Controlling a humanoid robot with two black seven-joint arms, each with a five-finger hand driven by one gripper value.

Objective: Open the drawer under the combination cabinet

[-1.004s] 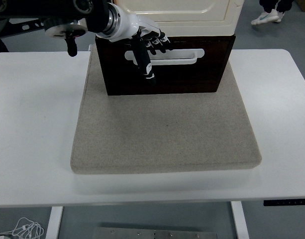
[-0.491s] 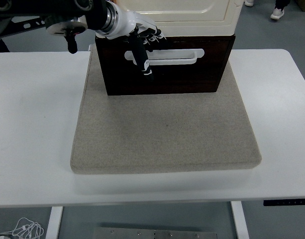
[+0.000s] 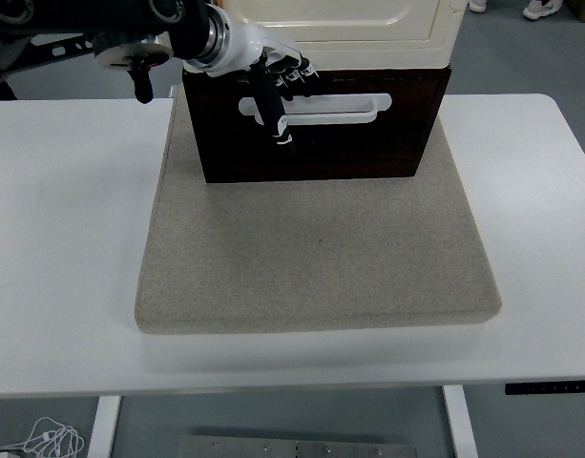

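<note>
Left hand (image 3: 273, 81) open at white handle (image 3: 321, 107); drawer (image 3: 368, 143) closed.

The cream cabinet (image 3: 368, 24) above the dark drawer (image 3: 316, 129) is cut off by the top edge, so only its lowest strip shows. The left hand (image 3: 273, 81) covers the left end of the white handle (image 3: 316, 110); whether its fingers hook the bar cannot be told. The left arm (image 3: 92, 29) runs out of view at the far left corner.
</note>
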